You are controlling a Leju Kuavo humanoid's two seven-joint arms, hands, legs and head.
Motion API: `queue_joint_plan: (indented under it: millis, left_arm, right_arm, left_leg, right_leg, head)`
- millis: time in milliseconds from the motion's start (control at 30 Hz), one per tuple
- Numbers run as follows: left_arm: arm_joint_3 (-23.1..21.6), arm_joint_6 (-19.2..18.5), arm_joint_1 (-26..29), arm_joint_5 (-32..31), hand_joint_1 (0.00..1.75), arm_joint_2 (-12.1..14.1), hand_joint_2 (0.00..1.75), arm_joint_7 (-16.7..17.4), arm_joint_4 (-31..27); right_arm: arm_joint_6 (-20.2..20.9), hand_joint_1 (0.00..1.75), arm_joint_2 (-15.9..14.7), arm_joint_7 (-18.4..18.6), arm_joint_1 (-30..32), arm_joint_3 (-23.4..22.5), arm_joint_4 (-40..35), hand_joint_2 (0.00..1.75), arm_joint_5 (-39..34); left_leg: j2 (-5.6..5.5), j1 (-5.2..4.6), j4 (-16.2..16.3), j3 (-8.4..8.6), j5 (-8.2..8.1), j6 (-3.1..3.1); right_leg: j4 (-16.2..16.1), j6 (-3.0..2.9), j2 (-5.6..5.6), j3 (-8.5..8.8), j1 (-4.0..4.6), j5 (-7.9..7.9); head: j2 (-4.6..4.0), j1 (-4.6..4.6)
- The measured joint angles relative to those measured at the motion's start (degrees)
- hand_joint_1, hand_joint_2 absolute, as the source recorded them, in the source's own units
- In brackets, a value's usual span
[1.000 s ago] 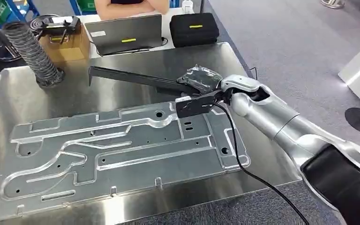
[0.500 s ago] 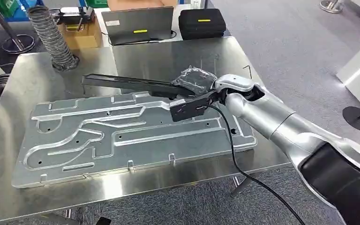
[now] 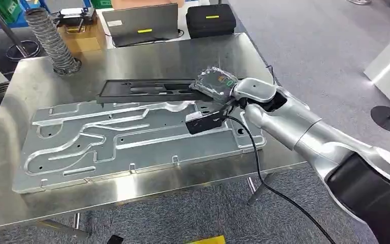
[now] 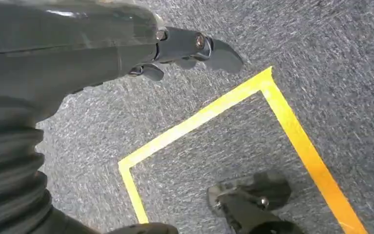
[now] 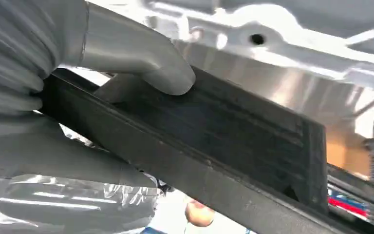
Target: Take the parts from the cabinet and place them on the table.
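right hand (image 3: 218, 84) fingers holding black part (image 3: 147, 90), beside metal plate (image 3: 132, 140); ribbed hose (image 3: 51, 38) behind; left hand (image 4: 185, 48) holding nothing

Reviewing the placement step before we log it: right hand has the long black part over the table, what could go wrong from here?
1. The right hand grips the black part at one end only; the long free end could swing or drop hard on release.
2. The part lies right beside the stamped metal panel; it could catch that panel's raised edge and land tilted.
3. The black cable trails off the table edge and could snag as the arm withdraws.
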Motion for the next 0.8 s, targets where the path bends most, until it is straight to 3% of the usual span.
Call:
queue_joint_plan:
  millis: [33, 67, 100, 167, 200, 233, 333, 367, 400, 433, 500, 533, 567, 600, 667, 700, 733, 800]
  left_arm:
    - [0.0, 0.1, 0.0, 0.1, 0.00, 0.0, 1.75, 0.0, 0.0]
    - [0.0, 0.1, 0.0, 0.1, 0.00, 0.1, 1.75, 0.0, 0.0]
    - [0.0, 0.1, 0.0, 0.1, 0.00, 0.2, 1.75, 0.0, 0.0]
    - [0.0, 0.1, -0.1, 0.1, 0.00, 0.3, 1.75, 0.0, 0.0]
    - [0.0, 0.1, -0.2, 0.1, 0.00, 0.3, 1.75, 0.0, 0.0]
    - [-0.1, 0.1, -0.2, 0.1, 0.00, 0.3, 1.75, 0.0, 0.0]
    - [-0.1, 0.0, 0.0, 0.1, 0.00, 0.4, 1.75, 0.0, 0.0]
    - [-0.1, 0.0, -0.1, 0.2, 0.00, 0.4, 1.75, 0.0, 0.0]
    - [-0.1, 0.1, -0.1, 0.3, 0.00, 0.4, 1.75, 0.0, 0.0]
    - [-0.1, 0.1, -0.2, 0.3, 0.00, 0.4, 1.75, 0.0, 0.0]
    - [-0.1, 0.1, -0.3, 0.3, 0.00, 0.4, 1.75, -0.1, 0.0]
    - [-0.1, 0.1, -0.3, 0.4, 0.00, 0.4, 1.75, -0.1, 0.0]
    - [-0.1, 0.1, -0.2, 0.5, 0.00, 0.5, 1.75, -0.1, 0.0]
    - [-0.1, 0.1, -0.2, 0.5, 0.00, 0.5, 1.75, -0.1, 0.0]
    - [-0.1, 0.1, -0.2, 0.5, 0.00, 0.5, 1.75, -0.1, 0.0]
    - [-0.1, 0.1, -0.2, 0.6, 0.00, 0.5, 1.75, -0.1, 0.0]
    - [-0.1, 0.2, -0.3, 0.7, 0.00, 0.5, 1.75, -0.2, 0.0]
    - [-0.1, 0.1, -0.2, 1.0, 0.00, 0.5, 1.75, -0.2, 0.0]
  right_arm:
    - [-0.5, 1.69, 0.0, 0.0, 0.2, 0.3, 0.7, 1.75, 0.7]
    - [-1.2, 1.69, 0.0, 0.0, 0.5, 0.7, 1.4, 1.75, 1.6]
    - [-1.9, 1.69, 0.0, 0.0, 0.9, 0.8, 2.1, 1.75, 2.2]
    - [-3.2, 1.69, 0.0, -0.2, 1.2, 0.8, 3.8, 1.75, 3.4]
    - [-3.7, 1.69, 0.1, -0.2, 1.2, 0.7, 4.6, 1.75, 3.8]
    - [-4.2, 1.69, 0.1, -0.2, 1.3, 0.4, 5.4, 1.75, 4.1]
    - [-4.7, 1.69, 0.1, -0.2, 1.7, 0.3, 7.3, 1.75, 4.7]
    - [-4.7, 1.69, 0.1, -0.2, 1.8, 0.1, 7.8, 1.75, 5.0]
    - [-4.7, 1.69, 0.1, -0.2, 1.9, -0.1, 8.3, 1.75, 5.0]
    - [-4.9, 1.69, 0.1, -0.2, 1.9, -0.2, 8.9, 1.75, 5.4]
    - [-5.3, 1.69, 0.3, -0.1, 2.1, -0.3, 9.9, 1.75, 6.3]
    - [-5.5, 1.69, 0.4, 0.0, 2.5, -0.3, 10.4, 1.75, 6.8]
    - [-5.5, 1.69, 0.4, 0.2, 2.9, -0.3, 11.1, 1.75, 7.3]
    - [-5.5, 1.69, 0.5, 0.2, 3.1, -0.4, 11.8, 1.75, 7.6]
    - [-5.5, 1.69, 0.8, 0.2, 3.0, -0.7, 12.8, 1.75, 7.7]
    - [-5.6, 1.69, 0.9, 0.2, 2.9, -1.1, 13.2, 1.75, 7.8]
    - [-5.9, 1.69, 1.1, 0.3, 2.8, -1.4, 13.8, 1.75, 7.8]
    - [-5.9, 1.69, 1.4, 0.3, 2.9, -1.6, 14.9, 1.75, 8.0]
  left_leg:
    - [0.00, 0.00, 2.6, -0.68, -0.77, -0.10]
    - [0.02, 0.00, 2.5, -0.19, -0.32, -0.15]
    - [0.03, 0.02, 0.2, 1.43, 1.06, -0.17]
    - [0.04, 0.05, -9.7, 7.33, 5.16, -0.02]
    - [-0.01, 0.03, -12.4, 8.57, 4.31, 0.33]
    - [-0.07, -0.23, -13.0, 8.57, 4.56, 0.86]
    - [-0.11, -0.44, -12.8, 8.07, 5.16, 1.89]
    - [-0.01, -0.01, -13.3, 8.10, 5.65, 2.42]
    - [0.02, 0.02, -13.4, 8.00, 5.90, 2.60]
    - [0.06, 0.04, -13.4, 7.78, 6.08, 2.86]
    - [0.08, 0.03, -13.4, 7.39, 6.36, 2.96]
    - [0.07, 0.05, -13.4, 7.22, 6.47, 2.95]
    - [0.01, 0.08, -13.4, 7.12, 6.59, 2.87]
    - [-0.08, 0.11, -13.4, 7.06, 6.66, 2.77]
    - [-0.10, 0.14, -13.3, 7.10, 6.77, 2.56]
    - [-0.07, 0.14, -13.4, 7.07, 6.84, 2.35]
    - [-0.06, -0.11, -13.4, 6.72, 7.08, 1.86]
    - [-0.02, 0.13, -13.7, 6.57, 7.39, 1.16]
  right_leg:
    - [0.2, 0.04, 0.00, -0.32, 0.03, 0.12]
    - [0.4, 0.12, 0.02, -0.62, 0.02, 0.22]
    - [0.7, 0.19, 0.05, -0.90, -0.01, 0.27]
    - [1.7, 0.37, 0.07, -1.51, -0.08, 0.21]
    - [2.1, 0.63, 0.07, -2.01, -0.05, 0.14]
    - [2.9, 0.94, 0.11, -2.65, 0.33, 0.14]
    - [2.6, 1.95, 0.07, -2.96, 0.16, 0.84]
    - [2.8, 2.25, 0.16, -3.22, 0.10, 0.57]
    - [3.8, 2.68, 0.34, -3.54, -0.11, -0.61]
    - [6.9, 3.05, 0.42, -4.78, -0.26, -2.92]
    - [15.7, 3.66, 0.44, -8.22, -0.73, -7.26]
    - [19.1, 3.83, 0.43, -9.51, -0.91, -8.36]
    - [19.7, 3.93, 0.43, -9.56, -1.15, -8.01]
    - [17.5, 3.93, 0.43, -8.23, -1.30, -6.50]
    - [8.0, 3.65, 0.42, -2.94, -1.35, -2.10]
    - [3.1, 3.36, 0.43, -0.72, -1.29, -1.27]
    - [2.5, 3.05, 0.44, -0.33, -0.73, -1.72]
    - [2.4, 2.46, 0.56, -0.72, -0.44, -1.42]
  head:
    - [0.00, 0.00]
    - [0.00, 0.00]
    - [-0.02, 0.00]
    - [0.00, 0.00]
    - [0.00, 0.00]
    - [-0.02, 0.02]
    - [0.00, 0.00]
    - [0.00, 0.02]
    - [-0.02, 0.02]
    - [-0.02, 0.00]
    - [-0.02, 0.00]
    - [0.00, 0.02]
    - [0.00, 0.02]
    - [0.00, 0.00]
    - [-0.02, 0.00]
    - [0.00, 0.02]
    - [0.00, 0.00]
    - [0.00, 0.00]
